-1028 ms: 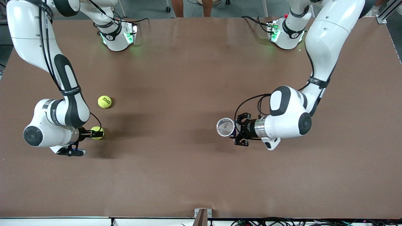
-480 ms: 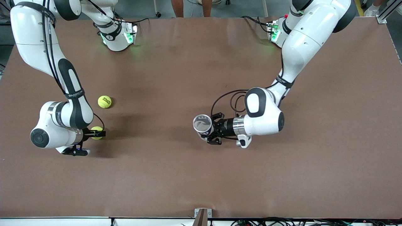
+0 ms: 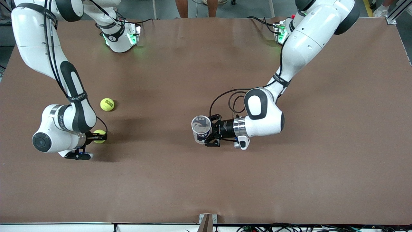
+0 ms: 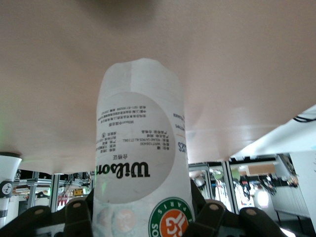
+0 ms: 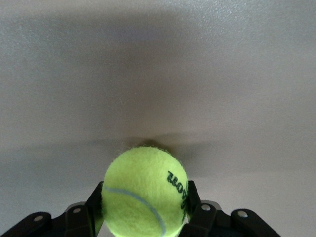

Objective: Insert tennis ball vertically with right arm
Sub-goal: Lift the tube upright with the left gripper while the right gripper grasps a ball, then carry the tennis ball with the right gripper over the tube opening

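My right gripper (image 3: 99, 136) is shut on a yellow tennis ball (image 3: 99, 135) low over the table at the right arm's end. In the right wrist view the ball (image 5: 145, 191) sits between the black fingers (image 5: 199, 217). My left gripper (image 3: 208, 132) is shut on a clear Wilson tennis ball can (image 3: 201, 129), held upright over the middle of the table with its open mouth up. In the left wrist view the can (image 4: 140, 168) fills the middle.
A second tennis ball (image 3: 107, 104) lies on the brown table (image 3: 180, 180), farther from the front camera than the held ball. The two arm bases (image 3: 120, 37) (image 3: 283, 32) stand along the table's top edge.
My left arm has carried the can toward the right arm's end, from over the left arm's side to the table's middle. My right gripper with its ball has barely moved.
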Tool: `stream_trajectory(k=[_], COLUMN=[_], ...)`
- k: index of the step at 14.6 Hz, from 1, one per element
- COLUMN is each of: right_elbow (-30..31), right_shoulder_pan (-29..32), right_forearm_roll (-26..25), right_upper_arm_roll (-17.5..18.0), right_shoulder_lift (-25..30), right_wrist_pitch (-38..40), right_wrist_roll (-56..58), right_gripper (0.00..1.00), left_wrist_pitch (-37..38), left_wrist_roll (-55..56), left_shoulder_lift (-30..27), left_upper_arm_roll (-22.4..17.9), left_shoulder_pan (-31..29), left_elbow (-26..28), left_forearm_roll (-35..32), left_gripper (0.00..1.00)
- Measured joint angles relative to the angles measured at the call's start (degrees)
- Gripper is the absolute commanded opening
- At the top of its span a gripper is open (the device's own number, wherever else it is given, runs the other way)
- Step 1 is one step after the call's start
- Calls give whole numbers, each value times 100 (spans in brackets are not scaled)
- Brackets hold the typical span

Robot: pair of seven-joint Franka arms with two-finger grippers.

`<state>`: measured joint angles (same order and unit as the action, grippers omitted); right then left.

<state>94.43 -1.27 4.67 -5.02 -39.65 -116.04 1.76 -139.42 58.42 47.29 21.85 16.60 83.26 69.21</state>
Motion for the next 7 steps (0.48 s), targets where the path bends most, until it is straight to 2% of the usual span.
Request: stream_trajectory(k=[3,7], right_elbow=[-50,-389], right_shoulder_pan=[-27,-360], right_forearm_roll=[0,16], right_upper_arm_roll=[16,45], right_shoulder_lift=[13,312], right_wrist_pitch=[76,903], right_wrist_roll=[0,-403], right_gripper=[49,49], left_wrist_pitch=[-5,-104], left_wrist_roll=[-218,-253], left_shoulder_lift=[142,210], left_upper_arm_roll=[-21,-73], left_shoulder_pan=[2,9], left_elbow=[2,2], left_forearm_roll=[128,128], left_gripper=[66,66])
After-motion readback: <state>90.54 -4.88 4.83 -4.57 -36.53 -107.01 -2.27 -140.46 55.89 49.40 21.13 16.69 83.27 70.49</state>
